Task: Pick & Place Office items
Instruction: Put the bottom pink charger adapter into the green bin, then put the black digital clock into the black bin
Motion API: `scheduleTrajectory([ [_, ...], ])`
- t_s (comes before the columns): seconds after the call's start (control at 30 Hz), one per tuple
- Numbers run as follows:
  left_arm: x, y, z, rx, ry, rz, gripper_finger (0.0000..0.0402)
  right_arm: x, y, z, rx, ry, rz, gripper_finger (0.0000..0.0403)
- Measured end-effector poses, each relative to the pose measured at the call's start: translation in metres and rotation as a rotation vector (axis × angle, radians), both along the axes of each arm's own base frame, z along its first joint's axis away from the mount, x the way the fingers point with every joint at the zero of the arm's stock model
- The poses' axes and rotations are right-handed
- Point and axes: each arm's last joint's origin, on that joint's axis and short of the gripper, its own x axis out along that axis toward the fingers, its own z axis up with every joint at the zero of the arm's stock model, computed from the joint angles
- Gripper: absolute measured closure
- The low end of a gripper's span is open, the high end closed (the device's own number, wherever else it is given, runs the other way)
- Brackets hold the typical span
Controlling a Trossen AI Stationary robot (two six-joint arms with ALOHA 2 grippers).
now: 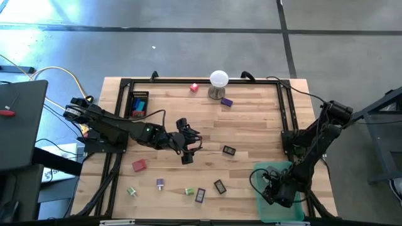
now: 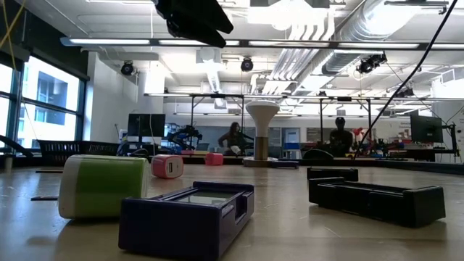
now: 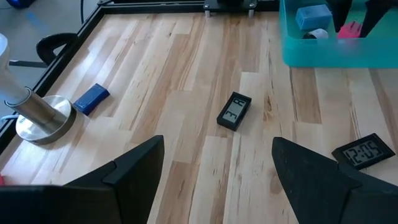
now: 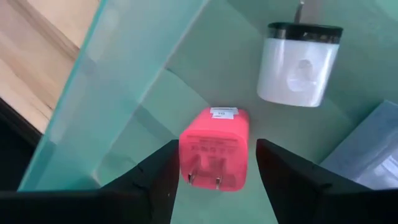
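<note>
My right gripper (image 4: pixel 214 180) points down into the teal bin (image 1: pixel 281 210) at the table's near right corner. It is open, with a pink plug charger (image 4: pixel 214 146) between its fingers on the bin's floor. A white charger (image 4: pixel 298 65) lies beside it. My left gripper (image 3: pixel 217 180) hovers open and empty over the table's middle (image 1: pixel 186 150), with a small black clock (image 3: pixel 234 111) ahead of it. More office items lie flat on the table: a red block (image 1: pixel 139 165), green pieces (image 1: pixel 131 191) and black clocks (image 1: pixel 219 186). My right gripper has one finger (image 4: pixel 163 177) right beside the pink charger's side (image 4: pixel 185 155); whether it touches, I cannot tell. The other finger stands apart from the charger. The charger lies on the bin's floor with its prongs toward the gripper.
A white ball on a metal stand (image 1: pixel 218 83) stands at the far edge, with a pink piece (image 1: pixel 195 87) and a blue one (image 1: pixel 227 101) near it. A black frame (image 1: pixel 286 113) runs around the table. A box (image 1: pixel 139 103) lies at the far left.
</note>
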Motion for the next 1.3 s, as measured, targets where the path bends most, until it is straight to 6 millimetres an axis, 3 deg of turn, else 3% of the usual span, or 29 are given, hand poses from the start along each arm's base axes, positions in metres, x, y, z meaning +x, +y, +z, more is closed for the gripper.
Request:
scheduleTrajectory([
  [0.23,0.000,0.000,-0.001,0.002,0.008,0.000,0.0110,-0.006,-0.005,0.005,0.017,0.089,0.039,0.0200],
  [0.57,-0.003,0.001,-0.005,0.018,0.061,0.000,0.0110,-0.011,-0.021,0.028,-0.047,-0.077,0.060,0.0202],
  [0.8,-0.010,0.003,-0.013,0.032,0.171,0.014,0.0110,-0.007,-0.040,0.038,-0.376,-0.363,0.135,0.0202],
  [1.1,-0.030,0.006,-0.012,-0.049,0.290,0.007,0.0111,0.012,-0.060,0.041,-0.587,-0.422,0.174,0.0202],
  [1.3,-0.045,0.012,-0.005,-0.115,0.360,-0.067,0.0111,0.039,-0.078,0.046,-0.829,-0.502,0.224,0.0202],
])
